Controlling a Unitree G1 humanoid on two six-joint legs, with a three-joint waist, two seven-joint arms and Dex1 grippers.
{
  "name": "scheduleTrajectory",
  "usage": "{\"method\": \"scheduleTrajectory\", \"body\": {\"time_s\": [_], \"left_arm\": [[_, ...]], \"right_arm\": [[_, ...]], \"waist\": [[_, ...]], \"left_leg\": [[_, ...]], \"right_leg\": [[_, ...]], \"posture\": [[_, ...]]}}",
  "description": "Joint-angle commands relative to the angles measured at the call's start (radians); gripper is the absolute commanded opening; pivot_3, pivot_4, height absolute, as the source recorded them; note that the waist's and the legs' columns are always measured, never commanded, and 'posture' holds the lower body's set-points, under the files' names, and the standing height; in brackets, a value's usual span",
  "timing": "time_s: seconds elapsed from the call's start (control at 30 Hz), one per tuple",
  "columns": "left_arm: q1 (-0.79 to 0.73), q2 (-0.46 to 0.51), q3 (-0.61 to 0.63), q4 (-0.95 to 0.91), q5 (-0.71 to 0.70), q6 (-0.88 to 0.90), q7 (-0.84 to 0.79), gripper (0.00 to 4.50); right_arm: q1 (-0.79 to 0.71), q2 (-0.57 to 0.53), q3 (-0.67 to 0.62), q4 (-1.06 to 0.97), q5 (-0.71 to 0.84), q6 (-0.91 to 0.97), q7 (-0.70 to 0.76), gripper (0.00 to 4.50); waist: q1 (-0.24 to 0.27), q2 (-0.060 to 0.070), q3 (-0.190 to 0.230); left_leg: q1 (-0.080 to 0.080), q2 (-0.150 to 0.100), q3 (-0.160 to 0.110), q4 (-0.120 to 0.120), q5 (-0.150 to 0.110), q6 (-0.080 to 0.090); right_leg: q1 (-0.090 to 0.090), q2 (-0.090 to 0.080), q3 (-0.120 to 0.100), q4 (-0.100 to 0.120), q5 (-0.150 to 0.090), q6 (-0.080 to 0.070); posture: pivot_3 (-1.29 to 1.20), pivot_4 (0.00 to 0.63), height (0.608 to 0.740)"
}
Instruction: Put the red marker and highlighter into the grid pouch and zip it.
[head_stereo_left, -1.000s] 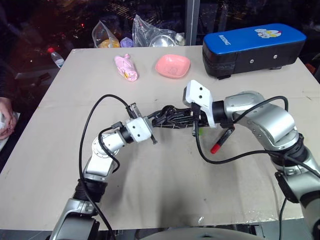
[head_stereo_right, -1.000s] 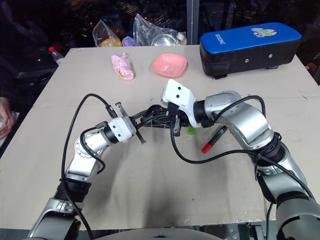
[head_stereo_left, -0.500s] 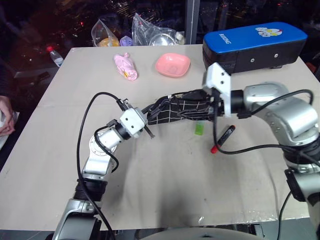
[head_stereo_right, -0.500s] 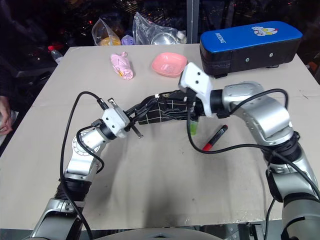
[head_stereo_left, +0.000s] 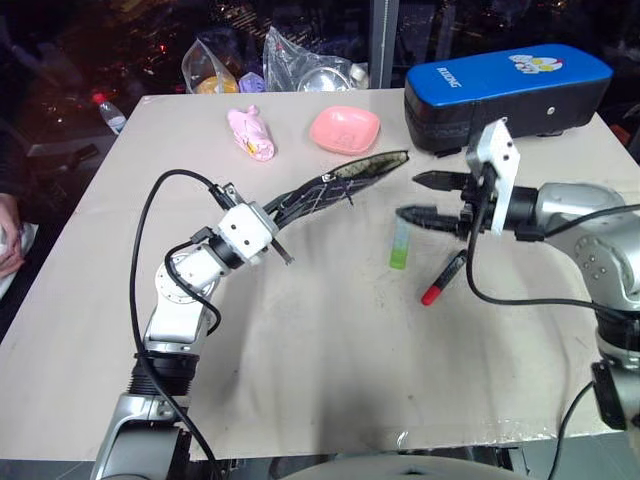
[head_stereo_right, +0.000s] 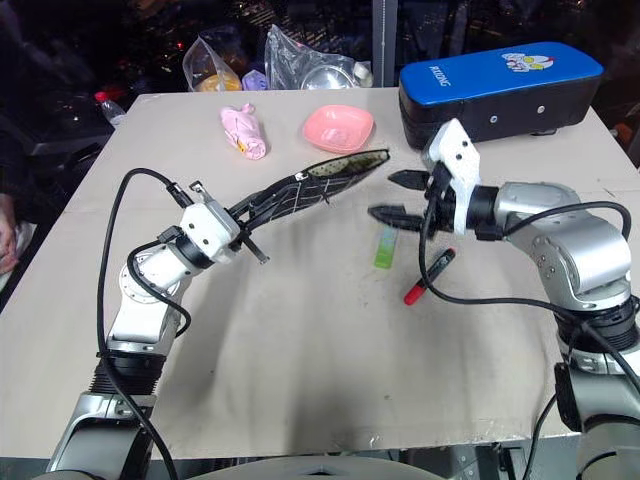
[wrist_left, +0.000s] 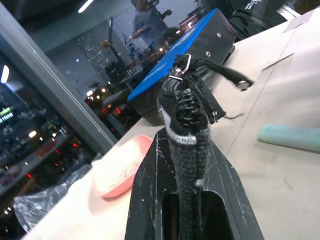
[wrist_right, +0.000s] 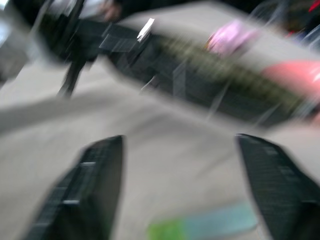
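Since a second ago the right end effector (head_stereo_left: 428, 198), now released, is leaving the limp grid pouch (head_stereo_left: 330, 186) dangling from the clenched left end effector (head_stereo_left: 272, 226), with the light, rigid highlighter (head_stereo_left: 400, 243) lying just below it, best pinched mid-body.

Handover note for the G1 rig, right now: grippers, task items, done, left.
Left gripper: shut on the grid pouch, holding it by one end off the table, mouth open.
Right gripper: open, empty, beside the pouch's open end, above the highlighter.
Highlighter and red marker: both lying on the table, side by side, apart.
Done: pouch unzipped and lifted.
Left: pick up and insert both items, then zip the pouch.
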Motion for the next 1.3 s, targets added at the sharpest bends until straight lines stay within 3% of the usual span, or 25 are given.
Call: {"method": "scheduleTrajectory", "body": {"time_s": [0.03,0.1,0.13,0.37,0.47,0.7,0.77,0.83,1.07,1.3], "left_arm": [[-0.007,0.009,-0.009,-0.02,0.018,-0.049,-0.004,0.0],[-0.006,0.004,-0.016,-0.019,0.023,-0.054,-0.003,0.0],[-0.005,0.003,-0.02,-0.02,0.024,-0.055,-0.002,0.0],[-0.002,0.002,-0.041,-0.031,0.027,-0.068,-0.008,0.0],[-0.008,0.003,-0.045,-0.026,0.024,-0.07,-0.009,0.0],[-0.011,0.007,-0.073,-0.032,0.02,-0.08,-0.039,0.0],[-0.01,0.004,-0.078,-0.036,0.019,-0.077,-0.043,0.0],[-0.012,0.001,-0.079,-0.037,0.02,-0.074,-0.042,0.0],[-0.006,0.001,-0.071,-0.03,0.02,-0.071,-0.035,0.0],[-0.002,0.007,-0.053,-0.004,0.036,-0.072,-0.017,0.0]], "right_arm": [[-0.047,0.062,-0.009,0.034,-0.012,0.013,-0.089,1.34],[-0.065,0.091,-0.001,0.067,-0.028,0.019,-0.124,0.32],[-0.069,0.097,0.007,0.079,-0.036,0.018,-0.129,0.11],[-0.103,0.141,0.057,0.163,-0.082,0.01,-0.152,0.11],[-0.098,0.107,0.16,0.166,-0.15,-0.031,-0.104,0.11],[-0.157,0.059,0.419,0.282,-0.48,-0.49,0.001,0.11],[-0.178,0.066,0.451,0.335,-0.561,-0.66,0.004,0.64],[-0.186,0.064,0.466,0.381,-0.617,-0.767,0.009,1.5],[-0.183,0.077,0.436,0.449,-0.671,-0.889,0.045,4.35],[-0.152,0.09,0.372,0.439,-0.646,-0.871,0.042,4.35]], "waist": [[0.001,0.0,0.0],[0.001,0.0,0.0],[0.002,0.0,0.0],[-0.002,0.0,0.0],[-0.002,0.0,0.0],[-0.005,0.0,0.0],[-0.005,0.0,0.0],[-0.004,0.0,0.0],[-0.002,0.0,0.0],[-0.002,0.0,0.0]], "left_leg": [[0.0,0.0,0.0,0.0,0.0,0.0],[0.0,0.0,0.0,0.0,0.0,0.0],[0.0,0.0,0.0,0.001,0.0,0.0],[-0.001,0.0,0.0,0.001,0.0,0.0],[-0.001,0.0,0.0,0.001,0.0,0.0],[-0.001,0.0,0.001,0.002,0.0,0.0],[-0.001,0.0,0.001,0.002,0.0,0.0],[-0.001,0.0,0.001,0.002,0.0,0.0],[-0.001,0.0,0.001,0.002,0.0,-0.001],[-0.001,0.0,0.001,0.003,0.0,-0.001]], "right_leg": [[0.0,0.0,0.0,0.0,0.0,0.0],[0.0,0.0,0.0,0.0,0.0,0.0],[0.0,0.0,0.001,0.0,0.001,0.001],[0.0,0.0,0.001,0.0,0.001,0.001],[0.0,0.0,0.001,0.0,0.001,0.0],[-0.001,0.001,0.0,0.0,0.001,0.001],[-0.001,0.001,0.0,0.001,0.001,0.001],[-0.001,0.002,0.0,0.001,0.001,0.001],[0.0,0.003,0.001,0.0,0.001,0.001],[0.0,0.003,0.001,0.001,0.002,0.001]], "posture": [[0.0,0.15,0.734],[0.0,0.15,0.734],[0.0,0.15,0.734],[0.0,0.15,0.734],[0.0,0.15,0.734],[0.0,0.15,0.734],[0.0,0.15,0.734],[0.0,0.15,0.734],[0.0,0.15,0.734],[0.0,0.15,0.734]]}}
